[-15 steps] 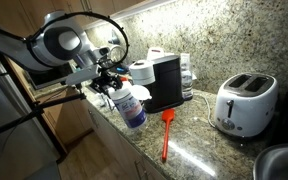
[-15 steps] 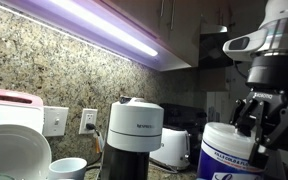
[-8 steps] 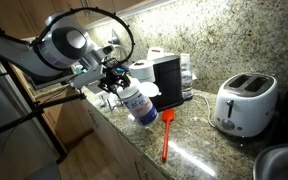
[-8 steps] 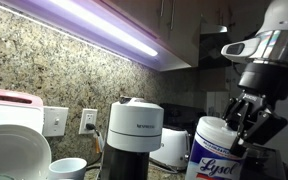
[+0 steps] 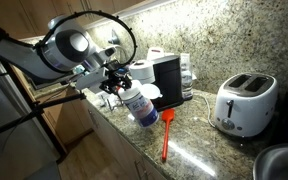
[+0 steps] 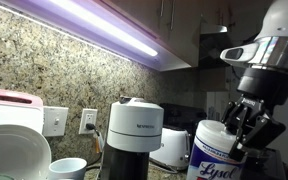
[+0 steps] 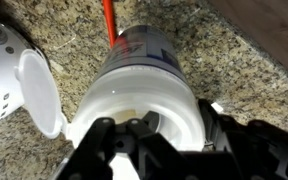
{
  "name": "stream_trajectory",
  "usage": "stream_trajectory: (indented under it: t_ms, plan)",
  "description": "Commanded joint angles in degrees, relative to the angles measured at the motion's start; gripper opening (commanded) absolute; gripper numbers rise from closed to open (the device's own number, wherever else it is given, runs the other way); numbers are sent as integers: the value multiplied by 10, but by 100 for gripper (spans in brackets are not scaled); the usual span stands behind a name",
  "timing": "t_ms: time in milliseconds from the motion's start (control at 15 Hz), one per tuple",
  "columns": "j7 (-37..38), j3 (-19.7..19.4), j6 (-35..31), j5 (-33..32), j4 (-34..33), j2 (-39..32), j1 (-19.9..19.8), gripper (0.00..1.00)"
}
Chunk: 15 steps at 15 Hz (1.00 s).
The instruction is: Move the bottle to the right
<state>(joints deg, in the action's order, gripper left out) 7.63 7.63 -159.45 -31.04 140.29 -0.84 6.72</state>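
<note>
The wide white plastic bottle with a blue-and-white label hangs tilted over the granite counter near its front edge, just beside the black appliance, with the pincer clamped on the rim of its open top. It looks stiff, smooth and bulky, so it is likely to swing or slip. A square hold across the rim seems safest.

"Lysol" — on bottle label; coffee machine lettering unreadable.

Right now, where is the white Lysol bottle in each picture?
In an exterior view: Lysol bottle left of centre, tilted, beside the black coffee machine.
In an exterior view: bottom right.
Wrist view: centre, open top nearest camera.
Shared landmark: white toaster, in both exterior views.
</note>
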Motion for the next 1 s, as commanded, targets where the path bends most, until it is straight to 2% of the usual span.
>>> stream_trajectory:
  t_ms: [0, 200, 733, 933]
  plan:
    - [-10, -1, 13, 13, -16, -9, -1, 15]
    - [-30, -2, 14, 32, -24, -26, -5, 15]
    - [-203, 4, 11, 208, -47, -70, -14, 15]
    - [-183, -9, 32, 200, -60, -77, -11, 15]
